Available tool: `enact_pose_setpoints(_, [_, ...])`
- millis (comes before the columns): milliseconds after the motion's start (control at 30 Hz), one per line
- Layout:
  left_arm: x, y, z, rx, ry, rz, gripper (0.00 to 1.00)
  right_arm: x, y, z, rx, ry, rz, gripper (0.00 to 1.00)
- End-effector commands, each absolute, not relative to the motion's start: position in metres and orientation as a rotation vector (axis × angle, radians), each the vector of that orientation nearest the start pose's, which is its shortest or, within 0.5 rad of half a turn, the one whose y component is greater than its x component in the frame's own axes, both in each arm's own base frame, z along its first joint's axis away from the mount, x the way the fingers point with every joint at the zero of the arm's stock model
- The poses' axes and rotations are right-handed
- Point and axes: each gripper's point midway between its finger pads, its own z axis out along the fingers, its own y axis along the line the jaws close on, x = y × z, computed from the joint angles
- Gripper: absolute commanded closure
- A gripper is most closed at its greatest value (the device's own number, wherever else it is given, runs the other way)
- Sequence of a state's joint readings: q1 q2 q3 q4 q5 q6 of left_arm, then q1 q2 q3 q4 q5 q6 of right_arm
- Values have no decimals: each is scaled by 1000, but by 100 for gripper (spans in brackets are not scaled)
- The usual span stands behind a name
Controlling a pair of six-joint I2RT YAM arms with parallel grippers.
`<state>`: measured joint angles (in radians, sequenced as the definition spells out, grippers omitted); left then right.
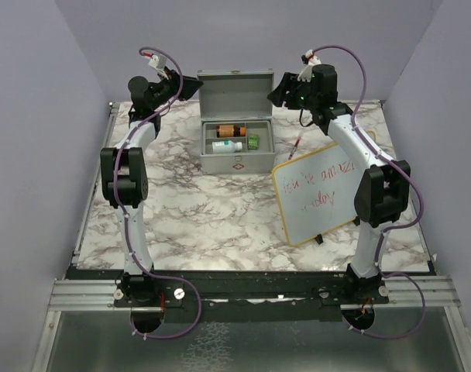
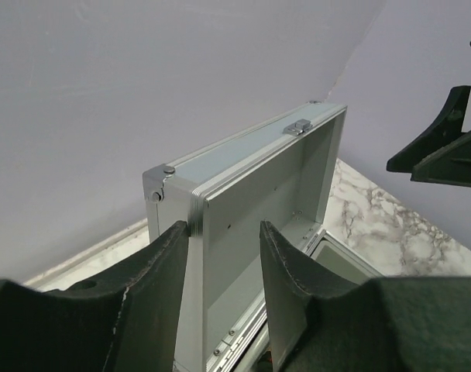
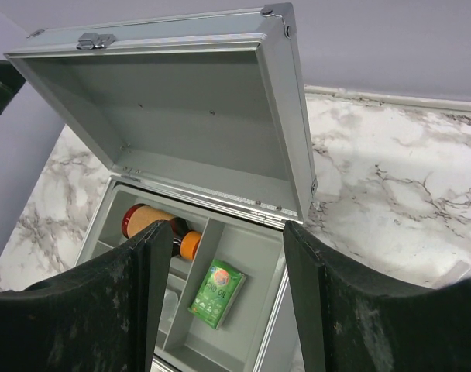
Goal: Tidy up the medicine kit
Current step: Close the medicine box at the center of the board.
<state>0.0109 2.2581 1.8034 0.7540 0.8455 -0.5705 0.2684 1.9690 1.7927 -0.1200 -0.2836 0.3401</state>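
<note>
The medicine kit [image 1: 237, 159] is a grey metal box at the back middle of the table, with its lid [image 1: 235, 94] standing upright. A brown bottle with an orange cap [image 3: 146, 219], a white bottle [image 1: 226, 146] and a green packet [image 3: 218, 293] lie in its tray. My left gripper [image 2: 224, 226] is open astride the lid's left edge [image 2: 197, 256]. One finger [image 2: 162, 287] is against the lid's outer side. The other stands apart from its inner face. My right gripper [image 3: 226, 229] hovers open over the kit's right end, empty, just in front of the lid's right edge [image 3: 293, 116].
A wood-framed whiteboard [image 1: 317, 194] with red writing leans at the right, beside the right arm. A thin red pen-like item [image 1: 299, 142] lies between it and the kit. Purple walls close in the back and both sides.
</note>
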Motion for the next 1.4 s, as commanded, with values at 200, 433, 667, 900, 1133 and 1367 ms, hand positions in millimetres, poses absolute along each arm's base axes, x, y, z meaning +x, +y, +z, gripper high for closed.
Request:
enact_pose_setpoints(200, [577,-168,327,527,1287,-963,63,546,220,292,-151,1846,719,36])
enact_pose_setpoints(433, [570,-161,322,470,1313,-919,59,536,219,305,-143,1819,737,34])
enact_pose_setpoints(667, [589,-119,310,226,1352,-691,53,525,217,305,-138,1815,751,34])
enact_pose_setpoints(900, [609,-115,294,199,1373,-604,55,522,217,303,-146,1831,750,33])
enact_pose_setpoints(1133, [629,-129,274,222,1390,-569,54,526,212,302,-126,1845,709,33])
enact_pose_setpoints(1367, [650,-129,255,190,1404,-532,59,528,213,299,-121,1849,714,33])
